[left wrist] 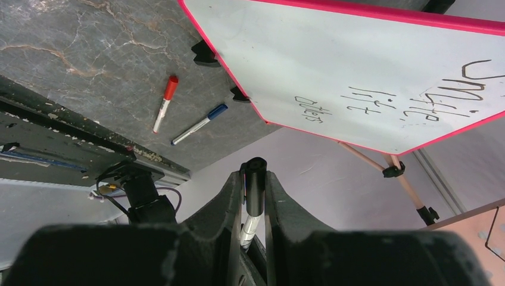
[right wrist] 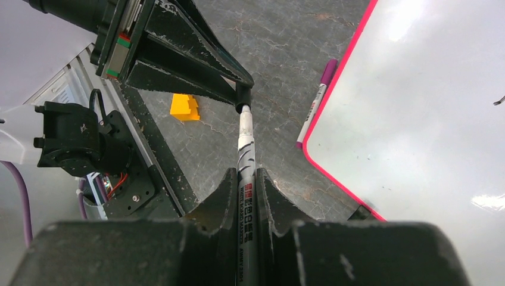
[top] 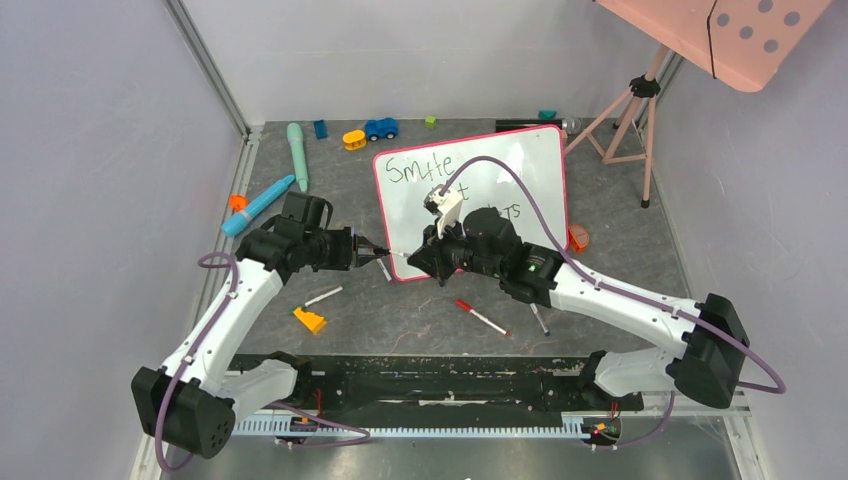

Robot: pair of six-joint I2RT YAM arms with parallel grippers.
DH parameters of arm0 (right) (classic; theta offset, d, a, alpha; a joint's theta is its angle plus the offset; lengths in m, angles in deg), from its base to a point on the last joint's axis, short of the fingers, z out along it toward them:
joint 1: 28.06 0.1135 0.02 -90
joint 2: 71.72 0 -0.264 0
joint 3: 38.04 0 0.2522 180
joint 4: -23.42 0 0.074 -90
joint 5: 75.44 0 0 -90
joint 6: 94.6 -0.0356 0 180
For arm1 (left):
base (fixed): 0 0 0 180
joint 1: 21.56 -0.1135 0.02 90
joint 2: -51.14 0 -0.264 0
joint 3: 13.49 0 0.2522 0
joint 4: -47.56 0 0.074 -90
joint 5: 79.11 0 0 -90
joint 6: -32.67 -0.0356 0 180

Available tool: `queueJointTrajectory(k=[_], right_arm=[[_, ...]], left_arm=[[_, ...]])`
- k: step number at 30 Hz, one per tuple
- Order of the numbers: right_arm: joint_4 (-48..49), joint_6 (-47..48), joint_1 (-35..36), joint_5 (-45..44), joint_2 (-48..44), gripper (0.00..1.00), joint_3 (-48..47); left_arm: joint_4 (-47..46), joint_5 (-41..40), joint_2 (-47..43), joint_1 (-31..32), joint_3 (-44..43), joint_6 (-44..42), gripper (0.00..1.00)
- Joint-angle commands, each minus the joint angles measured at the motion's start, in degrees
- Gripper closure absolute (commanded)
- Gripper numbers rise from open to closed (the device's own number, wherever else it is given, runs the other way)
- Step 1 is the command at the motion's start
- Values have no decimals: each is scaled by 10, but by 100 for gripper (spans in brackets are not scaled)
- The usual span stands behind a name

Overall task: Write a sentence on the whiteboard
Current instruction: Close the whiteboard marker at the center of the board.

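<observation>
The whiteboard (top: 520, 165) stands tilted at mid table, pink frame, black feet. The sentence (top: 420, 168) is partly hidden by my right arm; the left wrist view shows its three lines (left wrist: 381, 101) on the board (left wrist: 333, 59). My right gripper (top: 418, 258) is shut on a white-barrelled black marker (right wrist: 245, 179) in front of the board's lower left corner (right wrist: 429, 107). My left gripper (top: 378, 252) faces it and is shut on the marker's black cap (left wrist: 255, 179), which sits on the marker's end (right wrist: 241, 98). Both grippers hold it above the table.
A red marker (top: 482, 317) and a blue one (top: 538, 318) lie near my right arm. A purple marker (right wrist: 315, 107) lies by the board's edge. A yellow block (top: 310, 320), teal tubes (top: 258, 205), a toy car (top: 381, 128), and a tripod (top: 630, 110) with a salmon panel (top: 740, 30) stand around.
</observation>
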Motion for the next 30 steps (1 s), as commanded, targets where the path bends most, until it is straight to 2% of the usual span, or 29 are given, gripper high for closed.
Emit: queueJointTrajectory(k=[1,8,15,20,25,28,30], right_arm=[[28,-3,3,4,9,100,-15],[13,-7,4,-8,37,100,-38],[-94,7,26,-44,150,100,-172],[-105,4,39,-54,198,100,-218],[-108,-4,40,-54,213,100,-224],[-100,-8,40,-54,211,100,-212],[-99,-10,39,-54,206,100,-203]], left_arm=[[-10,21,-3,2,-10,1,98],[-11,23,3,3,-24,-18,98],[20,-57,24,32,-77,-79,98],[-1,5,47,51,-77,-63,98],[-2,26,34,64,-89,-47,98],[-59,92,20,92,-70,29,98],[-67,78,8,111,-78,49,98]])
